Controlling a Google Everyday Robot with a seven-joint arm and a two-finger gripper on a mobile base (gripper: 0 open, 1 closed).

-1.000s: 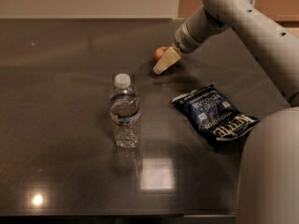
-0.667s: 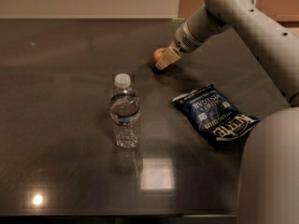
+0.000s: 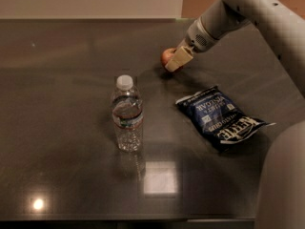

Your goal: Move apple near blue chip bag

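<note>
The small red apple (image 3: 166,56) is held just over the dark table toward the back, right of centre. My gripper (image 3: 174,60) reaches down from the upper right and holds the apple, covering its right side with its tan tip. The blue chip bag (image 3: 219,118) lies flat on the table to the front right of the apple, about a bag's length away from it. Its white lettering faces up.
A clear plastic water bottle (image 3: 127,114) with a white cap stands upright left of the bag, in the middle of the dark table (image 3: 62,128). My arm (image 3: 267,13) spans the upper right corner, and part of my body fills the lower right edge.
The gripper's tip has drawn in slightly up and to the right, taking the apple with it. The bag and bottle have not moved.
</note>
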